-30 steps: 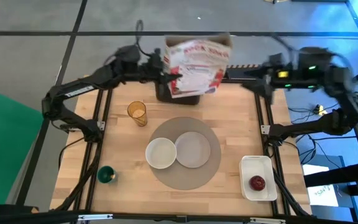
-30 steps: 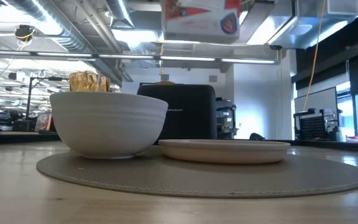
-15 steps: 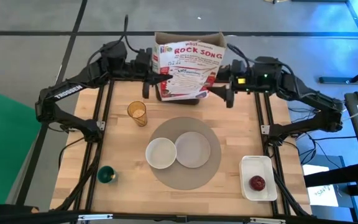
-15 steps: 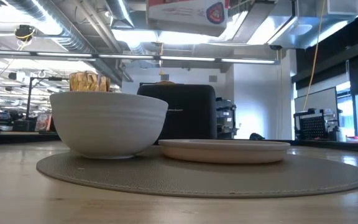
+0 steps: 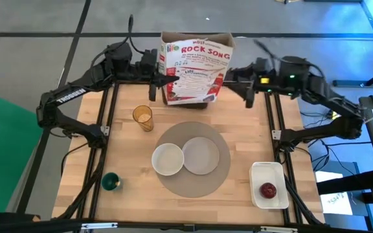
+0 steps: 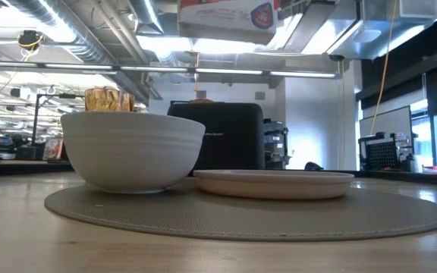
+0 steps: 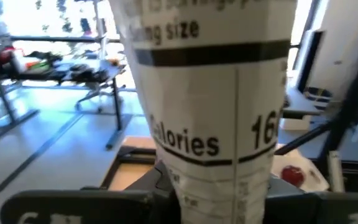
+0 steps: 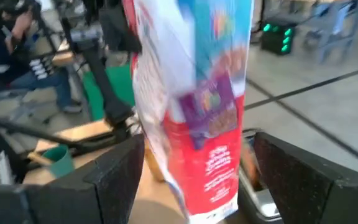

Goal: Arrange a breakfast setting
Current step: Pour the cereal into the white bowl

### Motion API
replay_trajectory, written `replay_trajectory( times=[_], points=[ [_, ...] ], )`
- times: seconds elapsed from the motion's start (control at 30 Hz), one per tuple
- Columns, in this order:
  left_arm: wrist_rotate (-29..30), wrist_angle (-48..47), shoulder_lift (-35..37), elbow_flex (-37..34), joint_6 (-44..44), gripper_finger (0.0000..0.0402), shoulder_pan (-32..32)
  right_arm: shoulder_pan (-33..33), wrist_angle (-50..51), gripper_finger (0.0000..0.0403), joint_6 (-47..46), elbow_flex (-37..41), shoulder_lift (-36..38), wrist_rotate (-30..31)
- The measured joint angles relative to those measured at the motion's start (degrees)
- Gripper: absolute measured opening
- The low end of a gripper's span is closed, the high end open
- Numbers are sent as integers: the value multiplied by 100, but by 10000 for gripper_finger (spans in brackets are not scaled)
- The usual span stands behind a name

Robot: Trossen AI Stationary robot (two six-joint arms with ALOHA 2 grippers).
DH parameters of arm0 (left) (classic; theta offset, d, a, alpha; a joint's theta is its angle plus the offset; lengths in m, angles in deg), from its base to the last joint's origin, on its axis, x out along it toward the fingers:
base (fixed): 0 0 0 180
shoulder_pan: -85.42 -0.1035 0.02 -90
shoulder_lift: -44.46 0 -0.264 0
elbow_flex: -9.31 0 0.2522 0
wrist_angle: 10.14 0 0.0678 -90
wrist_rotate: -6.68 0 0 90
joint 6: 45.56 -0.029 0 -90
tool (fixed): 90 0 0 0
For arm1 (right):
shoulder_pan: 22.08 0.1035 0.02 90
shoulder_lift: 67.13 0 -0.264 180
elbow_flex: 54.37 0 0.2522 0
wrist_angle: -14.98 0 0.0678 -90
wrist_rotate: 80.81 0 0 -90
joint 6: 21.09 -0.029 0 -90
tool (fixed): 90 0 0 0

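Observation:
My left gripper is shut on a red-and-white cereal box, held high over the table's far middle; the box also shows at the top of the low view. My right gripper is open just right of the box, and its fingers stand apart from it. On the round grey placemat rest the white bowl and white plate. The amber tumbler stands left of the mat. The red apple lies in a white tray. The bagel shows at the top of the black appliance, and the spoon's handle sticks out of the green cup. My left gripper pinches the cereal box at its narrow left side panel between its two fingers, coming level from the table's left. The box is lifted clear of the table, its printed front facing up and its open top toward the far edge.
A black appliance stands on the table's far middle under the box. A small green cup sits near left. The white tray sits near right. Bare wood lies at the near edge and right of the mat.
My left gripper has turned the cereal box from a slant to square with the table, front up, and shifted it a little left and higher. My right gripper came in from the right up to the box's right side, then drew back a little toward the right.

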State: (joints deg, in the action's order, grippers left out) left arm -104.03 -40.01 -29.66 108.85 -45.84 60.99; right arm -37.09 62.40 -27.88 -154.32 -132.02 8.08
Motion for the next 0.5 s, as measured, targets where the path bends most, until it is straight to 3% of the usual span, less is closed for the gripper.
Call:
replay_trajectory(
  times=[0.4, 0.5],
  points=[
    [-1001, 421, 2, 2, 426, 73, 10, 4, -813, 299, -28, 81, -762, -1293],
    [-961, 396, 2, 2, 532, 73, 97, 9, -855, 289, -74, 81, -897, -1523]
  ],
)
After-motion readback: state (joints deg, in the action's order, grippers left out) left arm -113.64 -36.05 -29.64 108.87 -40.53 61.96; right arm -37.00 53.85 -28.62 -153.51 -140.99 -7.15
